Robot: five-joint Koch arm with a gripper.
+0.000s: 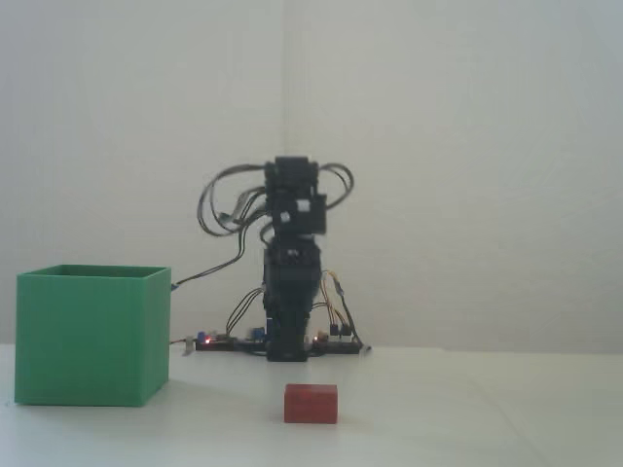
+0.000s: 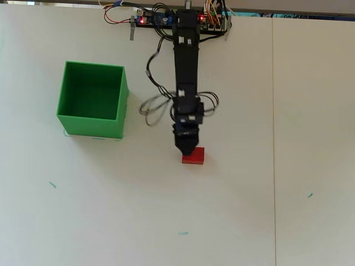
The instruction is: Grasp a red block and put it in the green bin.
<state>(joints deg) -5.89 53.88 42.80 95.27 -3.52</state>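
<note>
One red block [image 2: 193,157] is seen lying on the white tabletop [image 2: 238,210], well apart from the green bin [image 2: 92,98]. The gripper [image 2: 187,148] is positioned over the block's upper edge in the overhead view; its jaw state cannot be told.

1. A hobby or lab robotics bench, set up indoors against a plain white wall [image 1: 438,146]
2. A bare white table [image 2: 277,166] serves as the work surface, with a seam running down it in the overhead view and a few small teal marks [image 2: 52,184] on it
3. An exposed circuit board [image 2: 158,18] with lit red lights and loose coloured wires [image 2: 113,6] sits at the table's far edge, at the foot of a small black arm [image 2: 184,66]
4. Looping cables [image 1: 229,199] hang open from the arm, unhoused, as on a self-built rig
</note>
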